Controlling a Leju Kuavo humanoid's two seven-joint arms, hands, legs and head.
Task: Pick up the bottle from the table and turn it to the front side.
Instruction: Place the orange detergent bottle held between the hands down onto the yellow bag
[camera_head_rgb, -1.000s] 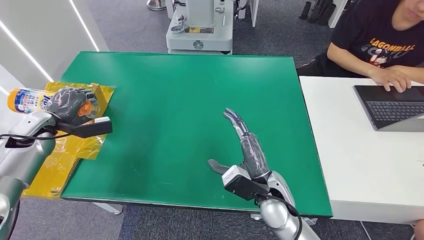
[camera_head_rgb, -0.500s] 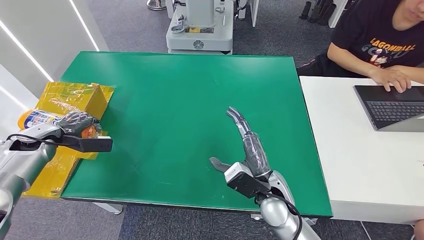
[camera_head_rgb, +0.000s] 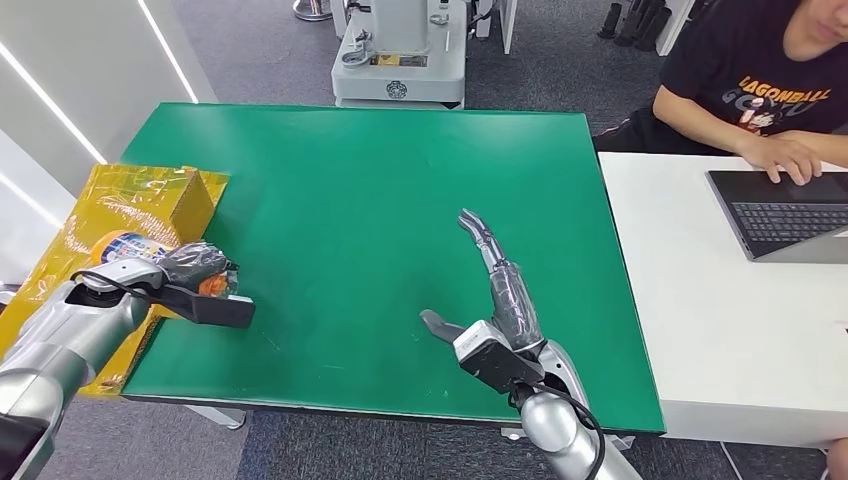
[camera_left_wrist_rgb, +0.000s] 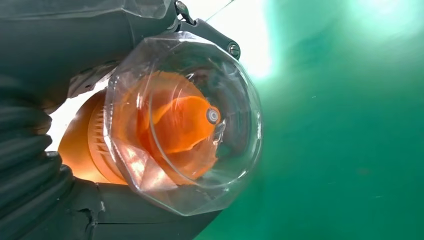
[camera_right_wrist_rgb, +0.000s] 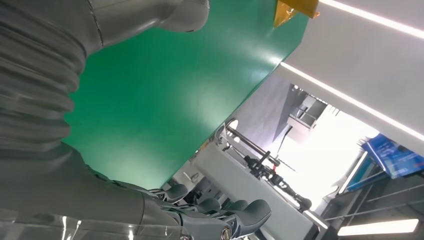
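Observation:
My left hand (camera_head_rgb: 185, 268) grips a bottle (camera_head_rgb: 128, 246) with an orange cap and a blue and white label, held on its side over the table's front left edge. The left wrist view looks straight onto its clear dome and orange cap (camera_left_wrist_rgb: 182, 122), with my fingers (camera_left_wrist_rgb: 30, 170) wrapped around the body. My right hand (camera_head_rgb: 497, 298) hovers over the green table (camera_head_rgb: 370, 190) near the front edge, fingers stretched out flat and holding nothing. Its fingertips (camera_right_wrist_rgb: 235, 217) also appear in the right wrist view.
A yellow plastic-wrapped box (camera_head_rgb: 150, 200) lies at the table's left edge. To the right stands a white desk (camera_head_rgb: 720, 330) with a laptop (camera_head_rgb: 780, 215), where a person (camera_head_rgb: 770, 80) sits typing. A grey machine base (camera_head_rgb: 400, 60) stands beyond the far edge.
My left hand has come down and toward the front right with the bottle, tipping it lower. The right hand has shifted slightly forward and stays open.

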